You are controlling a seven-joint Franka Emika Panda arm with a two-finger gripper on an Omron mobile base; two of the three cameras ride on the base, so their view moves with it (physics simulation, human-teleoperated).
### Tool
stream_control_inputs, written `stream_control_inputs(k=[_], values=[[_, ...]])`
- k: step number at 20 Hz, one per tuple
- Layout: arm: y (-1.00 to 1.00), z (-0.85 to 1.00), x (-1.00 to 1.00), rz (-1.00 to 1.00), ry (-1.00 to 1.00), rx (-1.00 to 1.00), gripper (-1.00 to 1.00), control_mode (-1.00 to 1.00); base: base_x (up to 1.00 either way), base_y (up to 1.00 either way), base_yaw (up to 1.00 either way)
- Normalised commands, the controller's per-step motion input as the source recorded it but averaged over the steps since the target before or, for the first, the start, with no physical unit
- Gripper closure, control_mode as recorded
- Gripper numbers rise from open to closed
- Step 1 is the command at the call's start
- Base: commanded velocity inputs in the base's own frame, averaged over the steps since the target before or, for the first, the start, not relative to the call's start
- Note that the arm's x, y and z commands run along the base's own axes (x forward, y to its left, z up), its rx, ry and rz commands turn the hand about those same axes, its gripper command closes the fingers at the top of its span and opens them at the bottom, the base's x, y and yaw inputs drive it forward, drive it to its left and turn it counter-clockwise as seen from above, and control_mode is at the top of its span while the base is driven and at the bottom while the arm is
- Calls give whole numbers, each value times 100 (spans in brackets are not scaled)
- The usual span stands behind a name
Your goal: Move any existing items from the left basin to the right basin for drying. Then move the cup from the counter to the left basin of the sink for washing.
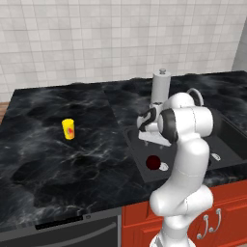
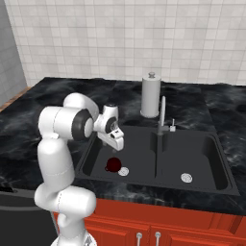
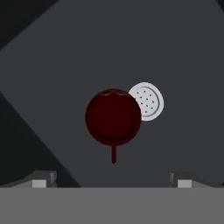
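A dark red round item (image 3: pixel 113 117) with a small handle lies on the floor of the left basin (image 2: pixel 94 156), touching the silver drain disc (image 3: pixel 147 101). My gripper (image 3: pixel 113 181) hangs open straight above it, fingers spread wide on either side and well clear of it. In the right base view the gripper (image 2: pixel 116 147) is a short way above the red item (image 2: pixel 113 164). The yellow cup (image 1: pixel 68 129) stands upright on the black counter (image 1: pixel 43 164), far left of the sink. The right basin (image 2: pixel 197 156) holds just its drain (image 2: pixel 186 178).
A curved silver faucet (image 2: pixel 162 116) rises behind the divider between the basins. A grey paper towel roll (image 2: pixel 151 96) stands on the counter behind the sink. Red cabinets (image 2: pixel 192 228) run below the counter edge.
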Motion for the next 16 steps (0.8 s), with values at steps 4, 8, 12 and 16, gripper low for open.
stream_control_inputs(k=[4, 8, 12, 16], values=[[1, -6, -19, 0, -6, -1, -100, -100, 0, 0, 0], [1, -3, -27, 0, -3, 0, -100, -100, 0, 0, 0], [2, -1, -26, 0, -1, 0, -100, -100, 0, 0, 0], [7, -5, -5, 0, -1, 0, -100, -100, 0, 0, 0]])
